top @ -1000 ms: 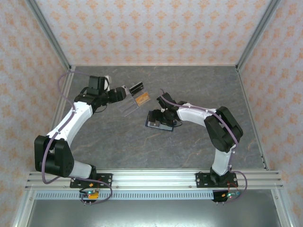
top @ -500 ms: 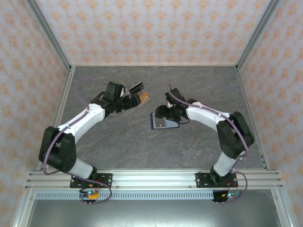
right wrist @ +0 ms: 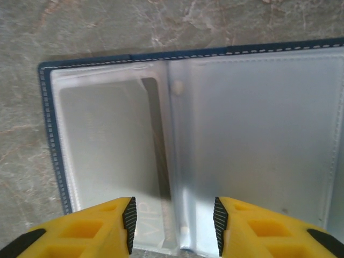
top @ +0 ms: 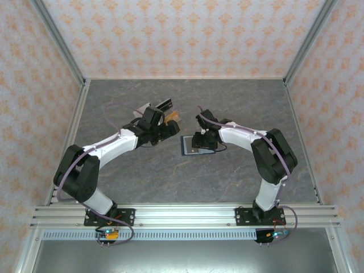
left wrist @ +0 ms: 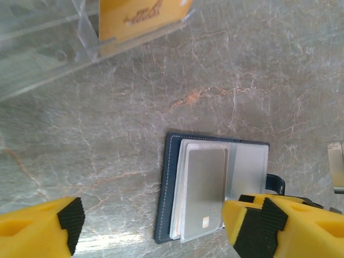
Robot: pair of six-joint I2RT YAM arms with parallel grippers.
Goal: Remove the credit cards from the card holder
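Note:
The card holder (top: 188, 146) lies open on the table, navy outside with clear inner sleeves (right wrist: 258, 118). A grey credit card (left wrist: 204, 183) sits in a sleeve, its chip end sticking out a little; in the right wrist view that card (right wrist: 107, 140) shows "VIP" lettering. My right gripper (right wrist: 173, 224) hovers right over the holder with its jaws astride the sleeves' middle fold, a gap on each side. My left gripper (left wrist: 156, 228) stands wide open just left of the holder, one finger (left wrist: 279, 226) over its near corner. An orange credit card (left wrist: 142, 16) stands in the clear stand (left wrist: 43, 43).
The clear acrylic stand (top: 161, 108) stands behind my left gripper (top: 166, 128), close to the holder. Patterned walls and metal posts ring the grey marble table (top: 187, 182). My right gripper (top: 200, 139) and its arm cover the holder's right side.
My left gripper swung right from the stand toward the holder. My right gripper's jaws narrowed and settled over the open holder, which shifted slightly.

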